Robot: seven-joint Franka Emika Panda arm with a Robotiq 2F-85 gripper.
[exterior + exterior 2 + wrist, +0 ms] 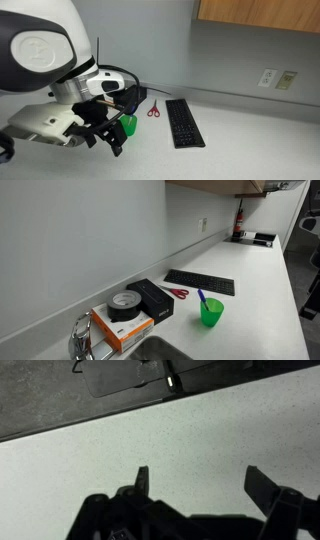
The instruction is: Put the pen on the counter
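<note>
The pen stands in a green cup on the counter; only its blue upper end shows above the rim. In an exterior view the green cup sits just behind my gripper, and the pen is not clear there. In the wrist view my gripper is open and empty, with bare speckled counter below its two fingers. Neither cup nor pen shows in the wrist view.
Red-handled scissors and a black keyboard lie behind the cup. A black box, a tape roll on an orange box and a faucet stand near the sink end. The wall runs along the back.
</note>
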